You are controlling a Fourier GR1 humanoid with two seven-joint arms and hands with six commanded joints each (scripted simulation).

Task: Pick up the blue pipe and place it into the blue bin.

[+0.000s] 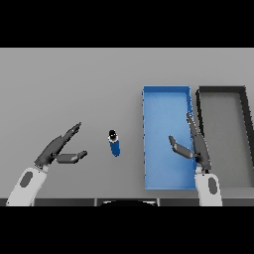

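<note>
Overlapping blue bin: right hand

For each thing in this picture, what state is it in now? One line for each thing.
blue pipe: on the table, left of the bin, not held.
blue bin: holds nothing.
dark bin: beside the blue bin, holds nothing.
left robot hand: open, left of the pipe, apart from it.
right robot hand: open, above the blue bin's right wall.
</note>
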